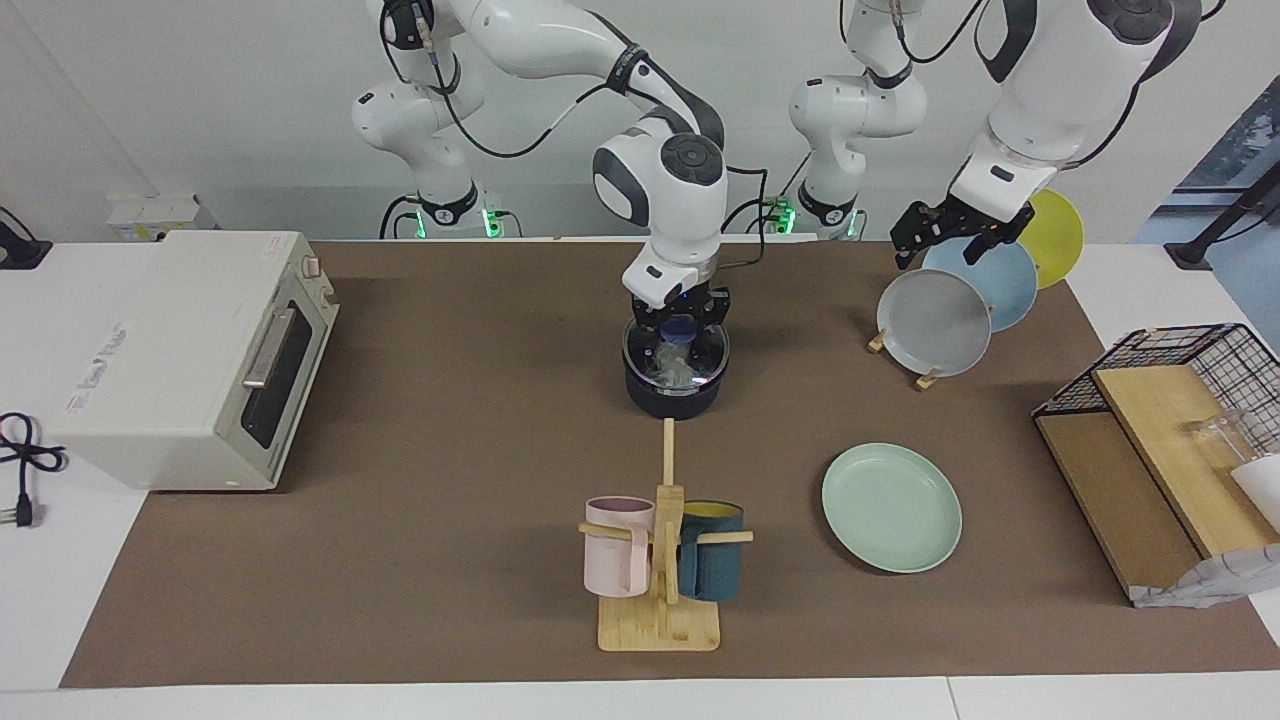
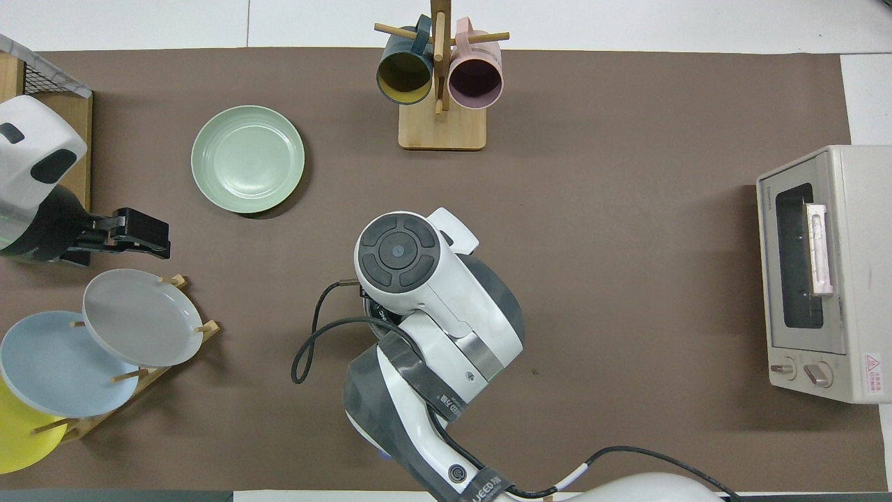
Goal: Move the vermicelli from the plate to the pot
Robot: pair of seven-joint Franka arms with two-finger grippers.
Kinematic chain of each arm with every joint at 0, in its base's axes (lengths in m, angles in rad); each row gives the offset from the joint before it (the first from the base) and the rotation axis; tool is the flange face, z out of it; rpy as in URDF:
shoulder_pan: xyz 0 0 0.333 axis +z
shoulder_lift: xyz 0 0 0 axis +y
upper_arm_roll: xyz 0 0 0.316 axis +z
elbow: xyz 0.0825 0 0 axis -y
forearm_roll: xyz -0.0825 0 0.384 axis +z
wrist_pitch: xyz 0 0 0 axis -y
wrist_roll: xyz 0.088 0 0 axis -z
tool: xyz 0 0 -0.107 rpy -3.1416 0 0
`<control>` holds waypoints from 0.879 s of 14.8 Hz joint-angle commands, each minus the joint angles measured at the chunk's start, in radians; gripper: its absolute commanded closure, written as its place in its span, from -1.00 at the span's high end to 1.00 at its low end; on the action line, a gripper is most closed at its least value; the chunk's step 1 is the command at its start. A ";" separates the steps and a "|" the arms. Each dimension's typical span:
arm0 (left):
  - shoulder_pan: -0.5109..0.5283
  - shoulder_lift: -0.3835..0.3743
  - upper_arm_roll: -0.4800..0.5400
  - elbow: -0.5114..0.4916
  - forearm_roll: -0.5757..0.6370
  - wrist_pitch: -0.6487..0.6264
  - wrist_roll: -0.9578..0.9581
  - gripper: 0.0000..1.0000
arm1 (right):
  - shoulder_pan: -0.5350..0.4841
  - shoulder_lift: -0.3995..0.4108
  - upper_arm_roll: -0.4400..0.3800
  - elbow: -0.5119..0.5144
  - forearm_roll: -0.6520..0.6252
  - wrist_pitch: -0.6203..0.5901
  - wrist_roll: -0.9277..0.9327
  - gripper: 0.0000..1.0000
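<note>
Facing view shows the right gripper (image 1: 680, 322) lowered just over the pot (image 1: 676, 392), and I cannot tell how its fingers stand; whitish vermicelli (image 1: 678, 370) lies inside the pot. Farther from the robots, toward the left arm's end, the mint-green plate (image 1: 891, 507) sits bare on the brown mat (image 1: 450, 480). The left gripper (image 1: 945, 232) waits above the plate rack (image 1: 930, 378), fingers apart and holding nothing. A toaster oven (image 1: 190, 355) stands at the right arm's end, at the edge of the brown mat.
</note>
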 commanded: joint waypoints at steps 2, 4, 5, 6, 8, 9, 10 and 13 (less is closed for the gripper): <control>0.006 0.012 -0.002 0.024 0.002 -0.007 -0.012 1.00 | 0.002 -0.012 -0.002 -0.017 -0.006 0.019 0.021 -1.00; 0.009 0.010 -0.002 0.024 0.002 -0.007 -0.011 1.00 | 0.004 -0.015 -0.002 -0.034 -0.006 0.045 0.026 -1.00; 0.009 0.010 -0.002 0.024 0.002 -0.006 -0.011 1.00 | 0.004 -0.018 -0.002 -0.055 -0.006 0.068 0.035 -1.00; 0.009 0.010 -0.002 0.024 0.002 -0.004 -0.011 1.00 | 0.004 -0.020 -0.002 -0.063 -0.006 0.074 0.035 -1.00; 0.010 0.010 -0.002 0.024 0.003 0.002 -0.011 1.00 | 0.002 -0.020 -0.002 -0.063 -0.006 0.074 0.035 -1.00; 0.010 0.010 -0.002 0.024 0.003 0.008 -0.011 1.00 | 0.002 -0.020 -0.002 -0.063 -0.008 0.074 0.034 -1.00; 0.010 0.010 -0.002 0.024 0.005 0.014 -0.002 1.00 | 0.002 -0.020 -0.002 -0.063 -0.009 0.074 0.031 -1.00; 0.010 0.012 -0.003 0.022 0.011 0.040 0.008 1.00 | 0.002 -0.020 -0.002 -0.062 -0.049 0.074 0.029 -1.00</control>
